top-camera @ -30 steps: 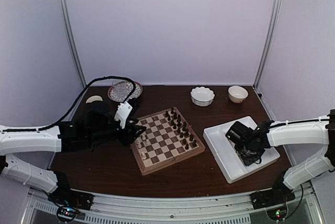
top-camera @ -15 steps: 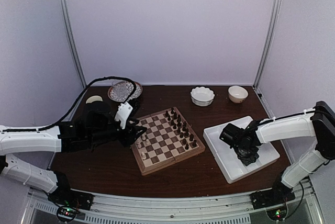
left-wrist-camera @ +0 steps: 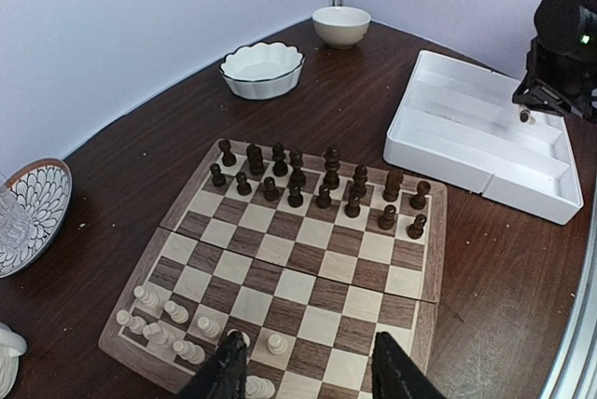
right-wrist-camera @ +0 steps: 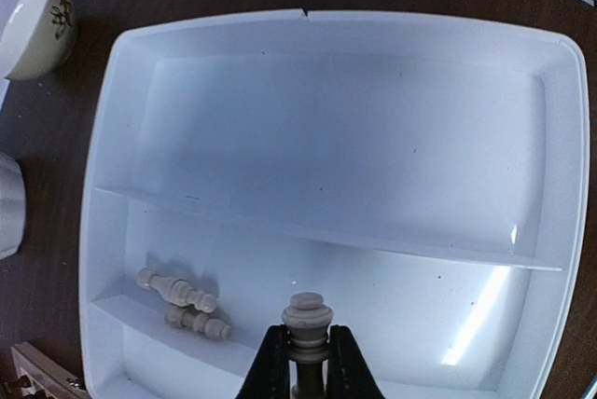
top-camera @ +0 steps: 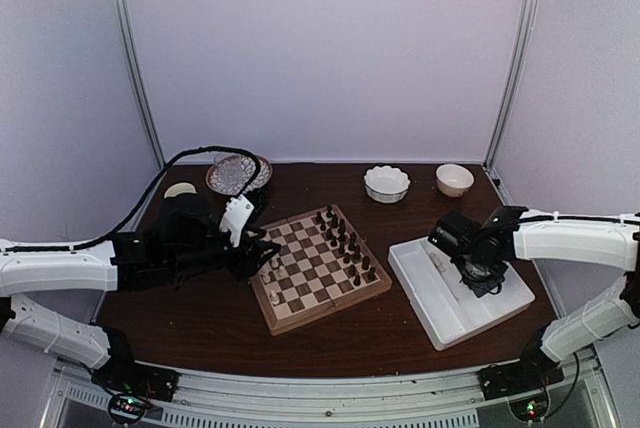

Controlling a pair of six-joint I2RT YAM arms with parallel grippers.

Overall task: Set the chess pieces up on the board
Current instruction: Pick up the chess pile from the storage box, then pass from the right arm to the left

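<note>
The board (top-camera: 311, 274) lies mid-table, with dark pieces (left-wrist-camera: 297, 178) in two rows on its right side. Several cream chess pieces (left-wrist-camera: 154, 311) stand at its near left corner. My left gripper (left-wrist-camera: 308, 354) hangs open over the board's left edge, and one cream piece (left-wrist-camera: 277, 343) stands just inside its left finger. My right gripper (right-wrist-camera: 307, 358) is shut on a cream chess piece (right-wrist-camera: 307, 317), holding it by the neck above the white tray (right-wrist-camera: 563, 185). Two more cream pieces (right-wrist-camera: 177, 290) lie in the tray's middle compartment.
A scalloped white bowl (top-camera: 386, 183) and a small cream bowl (top-camera: 454, 179) stand at the back right. A patterned plate (top-camera: 238, 173) and a small white object (top-camera: 181, 189) sit at the back left. The tray (top-camera: 440, 313) lies right of the board.
My right gripper has closed on a cream piece in the tray and moved up and toward the tray's far side with it. The left arm has stayed still.
</note>
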